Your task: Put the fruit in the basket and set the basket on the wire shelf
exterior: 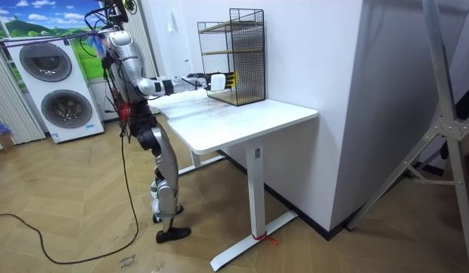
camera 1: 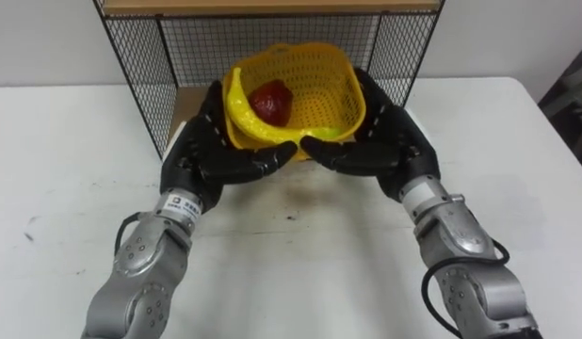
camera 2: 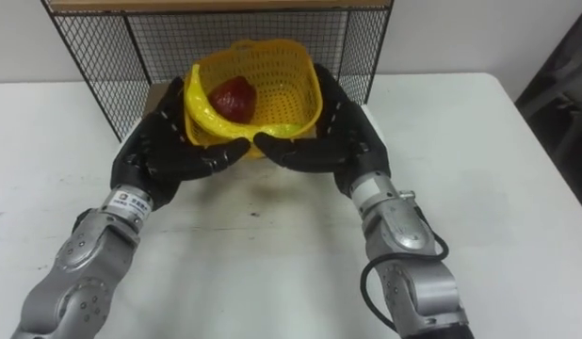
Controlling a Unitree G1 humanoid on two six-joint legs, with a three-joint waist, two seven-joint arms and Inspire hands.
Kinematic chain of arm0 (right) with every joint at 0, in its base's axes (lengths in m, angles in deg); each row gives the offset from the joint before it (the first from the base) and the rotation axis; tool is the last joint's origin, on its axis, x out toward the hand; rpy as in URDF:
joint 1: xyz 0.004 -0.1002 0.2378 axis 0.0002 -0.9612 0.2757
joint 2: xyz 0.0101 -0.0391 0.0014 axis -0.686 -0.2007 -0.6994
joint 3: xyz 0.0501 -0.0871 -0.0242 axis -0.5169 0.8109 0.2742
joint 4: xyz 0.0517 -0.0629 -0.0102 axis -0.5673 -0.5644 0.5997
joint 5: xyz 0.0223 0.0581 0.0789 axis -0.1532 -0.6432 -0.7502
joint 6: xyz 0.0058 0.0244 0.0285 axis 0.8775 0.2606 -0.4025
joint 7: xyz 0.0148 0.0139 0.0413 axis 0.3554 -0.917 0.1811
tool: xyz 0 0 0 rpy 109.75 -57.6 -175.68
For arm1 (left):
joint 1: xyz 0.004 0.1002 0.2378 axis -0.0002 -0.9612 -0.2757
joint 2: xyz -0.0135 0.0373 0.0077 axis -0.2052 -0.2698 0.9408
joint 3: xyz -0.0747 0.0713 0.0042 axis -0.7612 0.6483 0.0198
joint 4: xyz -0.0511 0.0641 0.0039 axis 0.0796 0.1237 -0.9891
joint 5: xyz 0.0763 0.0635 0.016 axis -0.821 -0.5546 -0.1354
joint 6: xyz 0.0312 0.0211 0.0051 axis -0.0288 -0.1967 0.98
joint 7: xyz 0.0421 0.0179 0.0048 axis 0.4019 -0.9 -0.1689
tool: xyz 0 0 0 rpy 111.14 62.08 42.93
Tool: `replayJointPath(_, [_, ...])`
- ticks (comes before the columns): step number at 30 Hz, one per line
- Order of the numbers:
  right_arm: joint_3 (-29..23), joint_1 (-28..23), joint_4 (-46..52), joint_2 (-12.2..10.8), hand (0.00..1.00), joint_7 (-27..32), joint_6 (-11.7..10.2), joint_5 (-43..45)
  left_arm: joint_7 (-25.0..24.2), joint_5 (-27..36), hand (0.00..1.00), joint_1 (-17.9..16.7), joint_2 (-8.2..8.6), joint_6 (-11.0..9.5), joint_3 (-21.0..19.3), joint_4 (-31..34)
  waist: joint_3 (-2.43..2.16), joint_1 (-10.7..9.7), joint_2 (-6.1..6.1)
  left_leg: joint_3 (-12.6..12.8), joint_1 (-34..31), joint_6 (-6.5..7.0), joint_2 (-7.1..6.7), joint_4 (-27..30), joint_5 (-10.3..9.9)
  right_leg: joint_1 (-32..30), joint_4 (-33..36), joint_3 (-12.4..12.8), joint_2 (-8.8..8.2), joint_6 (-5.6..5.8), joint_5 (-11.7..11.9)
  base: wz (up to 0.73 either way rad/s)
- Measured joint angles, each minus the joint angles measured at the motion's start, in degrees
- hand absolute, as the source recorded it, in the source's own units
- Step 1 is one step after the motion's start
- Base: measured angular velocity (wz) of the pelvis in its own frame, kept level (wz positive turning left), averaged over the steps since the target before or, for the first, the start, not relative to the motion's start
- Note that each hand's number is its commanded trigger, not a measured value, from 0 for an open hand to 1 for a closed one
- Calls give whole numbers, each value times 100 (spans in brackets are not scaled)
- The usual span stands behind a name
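Yellow mesh basket [camera 1: 329,80], upper centre, lies widest left to right, mouth tipped toward the camera, red fruit [camera 1: 271,101] inside. The left hand [camera 1: 208,151] and right hand [camera 1: 385,141] cradle it with flat fingers before the shelf [camera 1: 140,66].

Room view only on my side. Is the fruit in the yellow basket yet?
Observer: Yes, one dark red fruit lies inside the yellow plastic mesh basket.
Operator: Who's holding it?
Observer: Both. The left hand and right hand cradle it from the sides and underneath, palms inward, fingers fairly straight.
Operator: On the shelf?
Observer: It is at the open front of the black wire shelf, between the mesh side walls. I cannot tell whether its base rests on the shelf.
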Motion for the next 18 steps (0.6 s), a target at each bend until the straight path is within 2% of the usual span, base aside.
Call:
replayJointPath(4, [-54, 276, -163, -69, 0, 102, 286, 11, 168, 4, 0, 413, 94, 170, -108, -405, 2, -6, -1, -2, 4, 0, -5, -34, 1, -6, -13, -12, -8, 1, -1, 0])
replayJointPath(8, [-67, 493, -413, -108, 0, 194, 386, 82, 190, 17, 0, 626, 131, 299, -139, -759, 3, -22, -9, -7, 22, 2, -7, -59, 5, -3, -14, -14, -12, 3, -2, 0])
replayJointPath(9, [-67, 529, -449, -126, 0, 225, 467, 77, 197, 27, 0, 644, 132, 368, -150, -802, 6, -26, -13, -14, 24, 0, -7, -72, 7, -6, -15, -21, -12, 3, -2, 0])
replayJointPath(14, [-67, 580, -606, -127, 0, 269, 546, 36, 200, 23, 0, 730, 152, 523, -173, -999, 32, 13, -55, -24, 63, -13, -10, -132, 29, 6, -22, -52, -16, 3, -2, 0])
replayJointPath(18, [-101, 599, -642, -232, 0, 347, 593, 28, 327, 10, 0, 772, 325, 554, -180, -1026, 34, 22, -63, -23, 85, -13, -10, -133, 31, 38, -31, -49, -14, 2, -1, 0])
